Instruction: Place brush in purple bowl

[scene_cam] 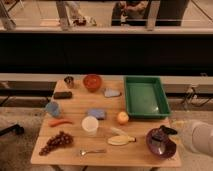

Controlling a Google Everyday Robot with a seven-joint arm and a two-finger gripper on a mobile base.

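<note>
In the camera view, the wooden desk (75,159) is carrying a spread of kitchen items, and the purple bowl (161,143) is sitting at its front right corner. The gripper's black fingers are over the bowl's far rim, their dark length partly over the shiny inside, and the brush appears to be either arriving in the bowl or resting there already. The tool (187,133) is reaching in from the right edge as a pale shape just beside the bowl. Whether it is gripping the brush or is apart from it cannot be told.

The bowl's corner position is probably helping the arm, letting it come in from the side without crossing the banana (121,140), the orange (122,118) or the green tray (145,96). The black block (62,95) and the red bowl (92,81) are lying well apart from the action.
</note>
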